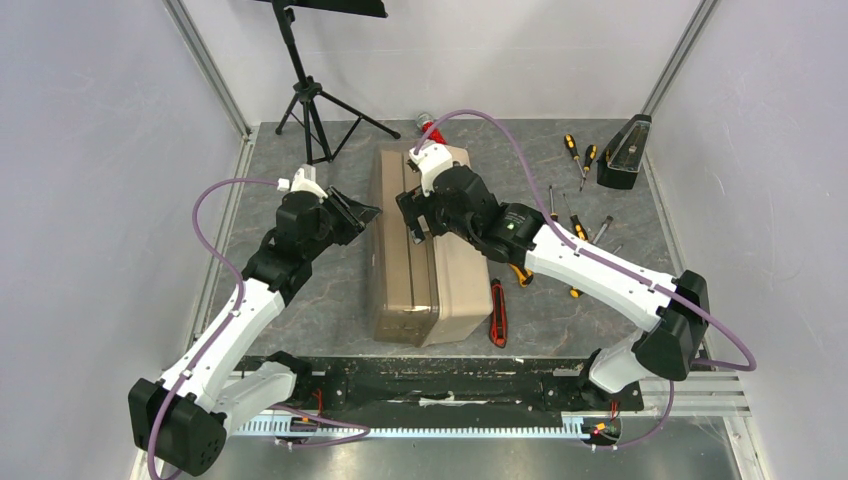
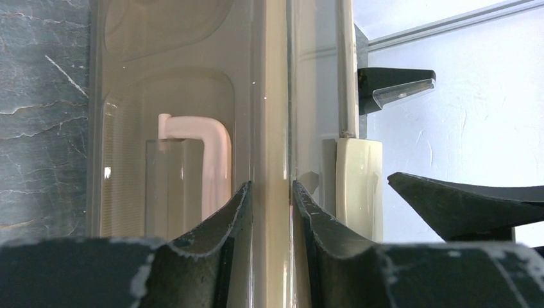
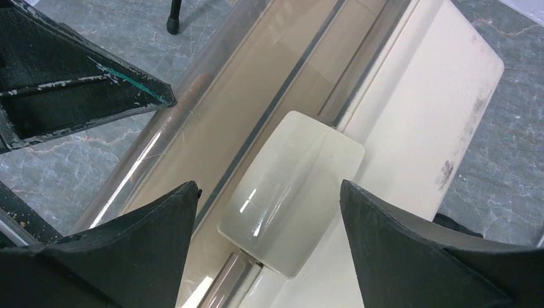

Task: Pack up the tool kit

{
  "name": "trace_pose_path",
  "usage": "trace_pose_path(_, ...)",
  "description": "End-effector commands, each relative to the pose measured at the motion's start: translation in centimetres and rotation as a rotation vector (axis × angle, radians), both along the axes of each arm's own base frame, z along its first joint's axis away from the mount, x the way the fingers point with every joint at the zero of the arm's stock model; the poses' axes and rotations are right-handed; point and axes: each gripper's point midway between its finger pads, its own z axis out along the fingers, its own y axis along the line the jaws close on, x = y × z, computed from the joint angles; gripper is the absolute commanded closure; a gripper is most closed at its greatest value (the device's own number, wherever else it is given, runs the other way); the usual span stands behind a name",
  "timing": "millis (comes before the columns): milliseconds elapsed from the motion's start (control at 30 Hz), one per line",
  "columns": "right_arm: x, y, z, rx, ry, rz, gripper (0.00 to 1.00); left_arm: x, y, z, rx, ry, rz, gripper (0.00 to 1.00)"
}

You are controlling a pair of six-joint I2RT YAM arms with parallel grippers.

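Both grippers at the closed toolbox [image 1: 440,290], tools not yet packed.

The toolbox lies mid-table between the arms, its long axis running near to far. The left gripper [image 1: 356,213] meets it from the left, and its fingers [image 2: 224,218] look pressed onto a narrow upright ridge [image 2: 276,128] of the lid, without gripping it (contact seems real, though how firm I cannot tell). The right gripper [image 1: 412,215] hangs over the box's middle with its fingers spread wide and holding nothing. A cream latch [image 3: 289,199] sits straight between them, its length along the box's axis. Judged from this, opening comes next, and the right arm is the nearer one to that latch. The screwdrivers [image 1: 572,150] and red knife [image 1: 497,315] lie on the table right of the box, also on the right arm's side.
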Motion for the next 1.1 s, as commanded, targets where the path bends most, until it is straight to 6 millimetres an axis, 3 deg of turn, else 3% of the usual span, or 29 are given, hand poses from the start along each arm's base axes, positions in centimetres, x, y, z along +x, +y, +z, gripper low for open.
trace_pose_path(0,0.1,-0.1,0.5,0.048,-0.002,0.007,0.17,-1.4,-1.8,-0.3,0.002,0.028,-0.098,0.76)
trace_pose_path(367,-0.1,-0.6,-2.1,0.037,0.069,0.001,0.18,-1.2,-1.9,-0.3,0.001,0.031,-0.099,0.76)
trace_pose_path(700,0.5,-1.9,-2.3,0.125,0.099,-0.046,0.27,-1.2,-1.9,-0.7,0.006,0.040,-0.101,0.76)
trace_pose_path(933,0.7,-3.1,-2.2,0.266,0.130,-0.073,0.38,-1.3,-1.8,-1.2,0.014,0.047,-0.096,0.76)
trace_pose_path(1067,0.6,-3.5,-2.1,0.364,0.162,-0.068,0.39,-1.3,-1.7,-1.5,0.019,0.053,-0.095,0.76)
